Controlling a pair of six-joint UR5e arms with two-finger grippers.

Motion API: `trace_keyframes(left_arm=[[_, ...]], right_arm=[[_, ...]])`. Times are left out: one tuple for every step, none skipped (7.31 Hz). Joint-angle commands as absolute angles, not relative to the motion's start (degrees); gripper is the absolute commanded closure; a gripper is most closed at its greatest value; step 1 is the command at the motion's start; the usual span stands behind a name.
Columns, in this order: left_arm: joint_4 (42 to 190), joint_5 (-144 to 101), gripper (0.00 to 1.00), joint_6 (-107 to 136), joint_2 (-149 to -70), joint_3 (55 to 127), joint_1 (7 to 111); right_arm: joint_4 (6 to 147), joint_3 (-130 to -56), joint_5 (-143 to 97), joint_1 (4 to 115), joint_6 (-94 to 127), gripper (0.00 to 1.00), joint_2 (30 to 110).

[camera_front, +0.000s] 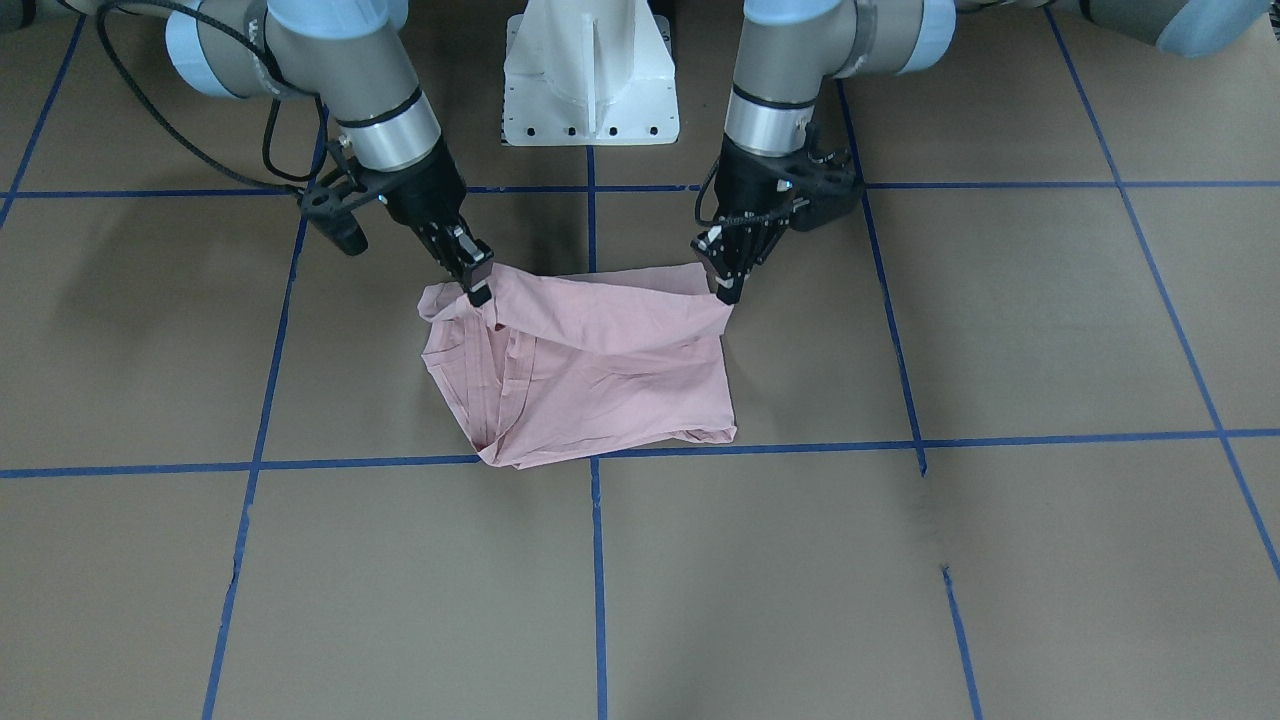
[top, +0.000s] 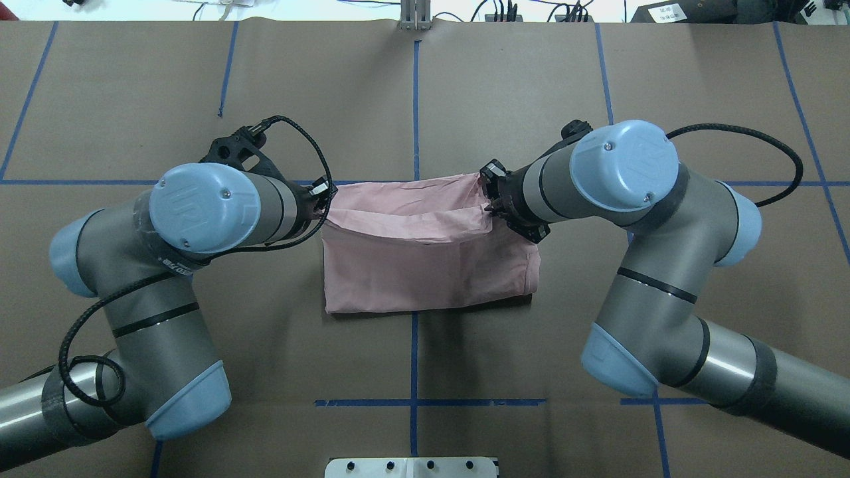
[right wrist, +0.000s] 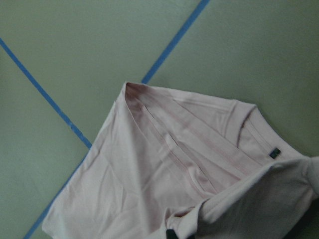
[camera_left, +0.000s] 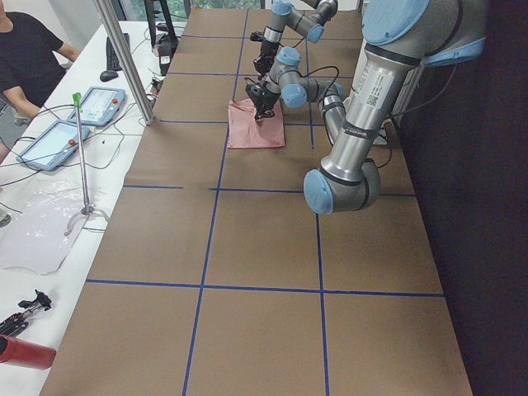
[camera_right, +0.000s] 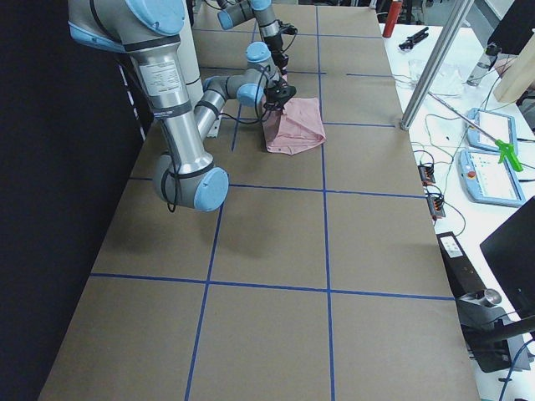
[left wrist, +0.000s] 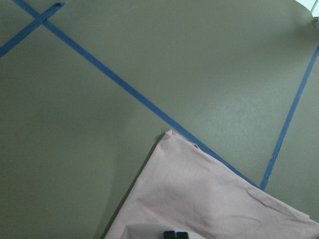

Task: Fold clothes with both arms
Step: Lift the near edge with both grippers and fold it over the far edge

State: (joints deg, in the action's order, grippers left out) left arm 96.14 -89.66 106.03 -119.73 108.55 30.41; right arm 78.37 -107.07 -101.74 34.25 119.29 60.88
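Right, from my console the pale pink T-shirt [camera_front: 600,390] sits mid-bench, in front of the white pedestal base [camera_front: 590,80]. It lies across one blue tape line [camera_front: 598,560], close to where that line crosses another. The shirt is folded to a rough rectangle. Most of it lies on the brown bench [camera_front: 1000,330], while one long edge is raised off the surface and stretched between the two arms.

The left arm [camera_front: 790,80] comes down on one end of that edge. In the front-facing view I see the left jaws pinched together on the cloth corner. The left wrist view shows two black fingertips [left wrist: 169,234] side by side at the fabric. The right arm [camera_front: 340,80] takes the other end. The right jaws are closed on a bunched fold there, and the right wrist view shows cloth draped over them.

That same wrist view looks under the lifted flap at layered, stitched bands of the shirt and a small dark tag [right wrist: 274,153]. I can't read anything on the tag.

The only mark I can make out is the embossed "UR" on the left arm's light blue joint cap [top: 199,206] in the overhead view. There is lettering [camera_left: 373,92] along the near arm's grey tube in the exterior left view, but it is too small for me to read.
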Motion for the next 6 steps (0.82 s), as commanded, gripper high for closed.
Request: trace_keyframes(left_arm=[[97.03, -89.56, 1.00, 105.21, -120.32, 106.70, 30.94], [97.12, -89.56, 1.00, 105.21, -120.41, 106.61, 30.94], [97.21, -89.56, 1.00, 105.03, -120.41, 106.26, 30.94], [100.34, -89.56, 1.00, 104.86, -121.28, 102.69, 32.42], [107.68, -89.56, 1.00, 99.98, -123.46, 93.17, 35.04], [115.76, -89.56, 0.74, 91.75, -126.88, 80.03, 38.81]], right_arm=[[78.31, -102.15, -102.22, 35.42, 118.65, 1.00, 57.93], [78.31, -101.78, -102.39, 35.42, 118.22, 1.00, 57.92], [78.31, -100.82, -102.74, 35.59, 117.08, 1.00, 57.83], [78.31, -96.63, -102.83, 36.47, 114.20, 1.00, 55.22], [77.88, -85.98, -105.09, 38.21, 107.82, 0.95, 49.63], [68.21, -69.77, -109.47, 42.06, 98.71, 0.50, 44.44]])
